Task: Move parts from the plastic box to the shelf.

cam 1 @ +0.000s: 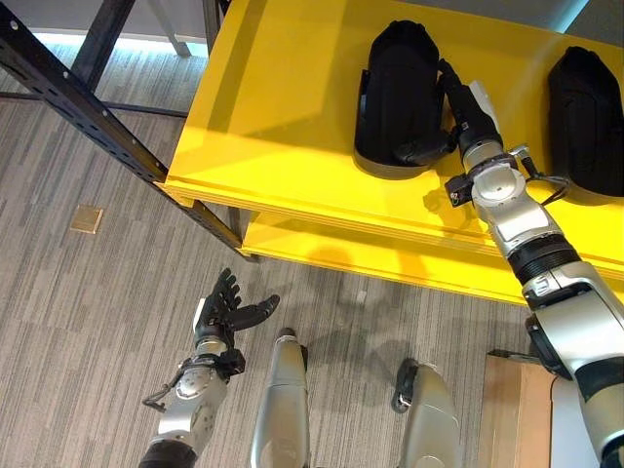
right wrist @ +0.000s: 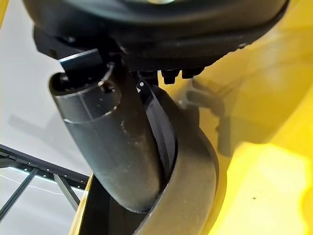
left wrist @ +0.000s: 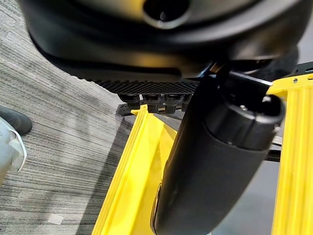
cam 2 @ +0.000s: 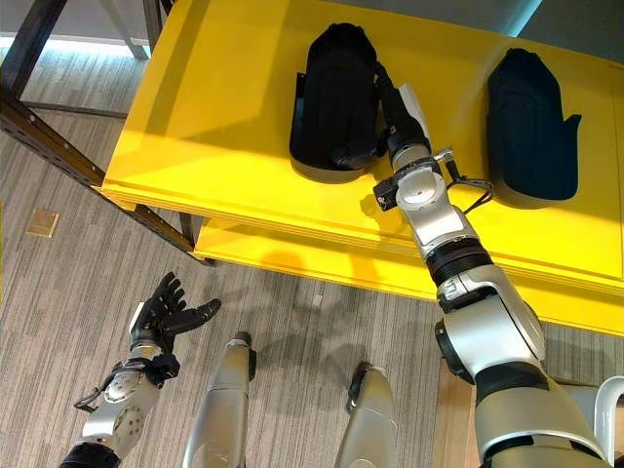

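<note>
The right arm reaches up and forward over the yellow shelf [cam 1: 292, 117], nearly straight. Its right hand [cam 1: 466, 109] lies against the side of a black part [cam 1: 398, 93], thumb reaching over the part's side wall into its inside and fingers laid along its flank. The left arm hangs low, below the shelf. Its left hand [cam 1: 226, 310] is held apart from the shelf, fingers spread and relaxed, holding nothing.

Bright overhead light, blurred wrist close-ups
</note>
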Tool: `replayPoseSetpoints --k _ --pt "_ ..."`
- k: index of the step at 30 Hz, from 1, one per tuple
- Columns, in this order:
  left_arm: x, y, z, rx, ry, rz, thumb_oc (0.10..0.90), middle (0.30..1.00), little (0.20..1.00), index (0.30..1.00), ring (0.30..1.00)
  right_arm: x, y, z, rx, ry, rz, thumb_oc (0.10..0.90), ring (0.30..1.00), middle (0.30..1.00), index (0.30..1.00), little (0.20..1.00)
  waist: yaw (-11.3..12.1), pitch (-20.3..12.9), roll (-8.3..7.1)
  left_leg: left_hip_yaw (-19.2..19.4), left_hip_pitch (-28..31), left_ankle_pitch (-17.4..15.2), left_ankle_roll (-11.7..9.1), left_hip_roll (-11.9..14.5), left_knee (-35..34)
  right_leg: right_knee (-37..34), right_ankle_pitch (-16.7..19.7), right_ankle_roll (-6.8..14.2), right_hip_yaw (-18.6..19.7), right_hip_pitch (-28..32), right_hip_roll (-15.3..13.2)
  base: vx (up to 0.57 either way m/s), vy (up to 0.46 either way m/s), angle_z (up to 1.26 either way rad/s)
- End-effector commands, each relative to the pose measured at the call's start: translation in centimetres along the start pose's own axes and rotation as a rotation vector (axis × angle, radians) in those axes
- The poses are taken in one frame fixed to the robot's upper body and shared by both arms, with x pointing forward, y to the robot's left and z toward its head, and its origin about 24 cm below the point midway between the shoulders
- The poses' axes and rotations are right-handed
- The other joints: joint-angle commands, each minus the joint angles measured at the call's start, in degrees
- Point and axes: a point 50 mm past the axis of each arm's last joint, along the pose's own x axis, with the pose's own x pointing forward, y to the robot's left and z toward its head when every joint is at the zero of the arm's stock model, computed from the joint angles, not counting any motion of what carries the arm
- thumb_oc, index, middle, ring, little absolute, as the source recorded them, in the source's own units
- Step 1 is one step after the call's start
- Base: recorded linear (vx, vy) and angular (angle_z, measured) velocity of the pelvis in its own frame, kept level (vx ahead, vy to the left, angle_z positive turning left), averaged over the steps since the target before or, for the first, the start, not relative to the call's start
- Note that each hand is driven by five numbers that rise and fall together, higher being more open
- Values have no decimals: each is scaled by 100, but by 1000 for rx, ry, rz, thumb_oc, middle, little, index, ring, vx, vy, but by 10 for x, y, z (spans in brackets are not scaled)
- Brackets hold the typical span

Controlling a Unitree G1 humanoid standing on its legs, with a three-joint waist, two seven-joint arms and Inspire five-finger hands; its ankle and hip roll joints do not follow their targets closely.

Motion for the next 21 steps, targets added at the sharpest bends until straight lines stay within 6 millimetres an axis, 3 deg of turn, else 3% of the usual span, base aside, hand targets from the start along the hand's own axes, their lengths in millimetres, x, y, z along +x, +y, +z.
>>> replayPoseSetpoints --k 1,9,16,21 --pt "1 1 42 3 -214 -31 900 1000 1000 1000 1000 11 -50 69 -8 -234 -177 900 1000 1000 1000 1000 2 -216 -107 -115 -121 44 359 40 -144 -79 -89 -342 95 453 7 0 0 0" --pt "1 5 41 15 -208 -18 900 1000 1000 1000 1000 3 -69 101 -34 -376 -246 900 1000 1000 1000 1000 -87 -324 -208 -96 -46 5 350 73 -131 -154 -83 -339 115 535 31 0 3 -1" --pt "1 6 42 21 -210 -18 900 1000 1000 1000 1000 0 -74 109 -51 -410 -256 900 1000 1000 1000 1000 -114 -373 -242 -81 0 2 350 87 -152 -195 -71 -331 121 578 35 1 3 -3" --pt "0 7 40 32 -200 -26 900 1000 1000 1000 1000 -10 -78 125 -72 -507 -243 900 1000 1000 1000 1000 -197 -512 -341 -66 96 -64 342 161 -103 -268 -67 -324 144 683 92 5 12 -5"
